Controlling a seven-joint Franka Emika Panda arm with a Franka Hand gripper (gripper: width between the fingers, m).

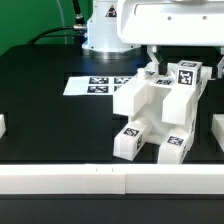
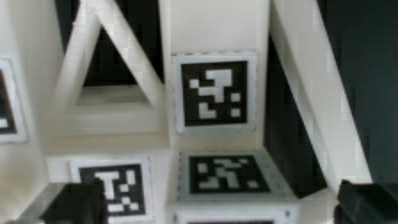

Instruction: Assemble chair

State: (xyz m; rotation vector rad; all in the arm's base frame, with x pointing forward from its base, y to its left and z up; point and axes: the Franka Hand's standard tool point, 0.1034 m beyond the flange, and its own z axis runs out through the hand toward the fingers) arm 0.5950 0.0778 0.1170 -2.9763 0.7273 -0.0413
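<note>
Where the black table (image 1: 40, 110) meets its low white border rail (image 1: 60, 178), the chair (image 1: 150, 115) stands as one chunky block of matte white plastic — square-edged, stepped, with legs ending in cube-like feet that carry black-and-white square tags; its surfaces look smooth and hard, without gloss. The gripper (image 1: 165, 62) hangs directly above the chair's upper end, its fingers reaching down beside a tagged block at the top; whether they press on the plastic or stand apart I cannot tell from either view. In the wrist view the chair fills the frame just beyond the fingertips (image 2: 75, 200): flat white slats and bars with dark gaps between them, one upright tag (image 2: 215, 93) on a central bar and two more tags below it — the picture is soft, so the tag patterns are blurred. Left of the fingers, flat on the table, lies the marker board (image 1: 95, 86), a thin white sheet printed with tags, well apart from the chair's feet.
</note>
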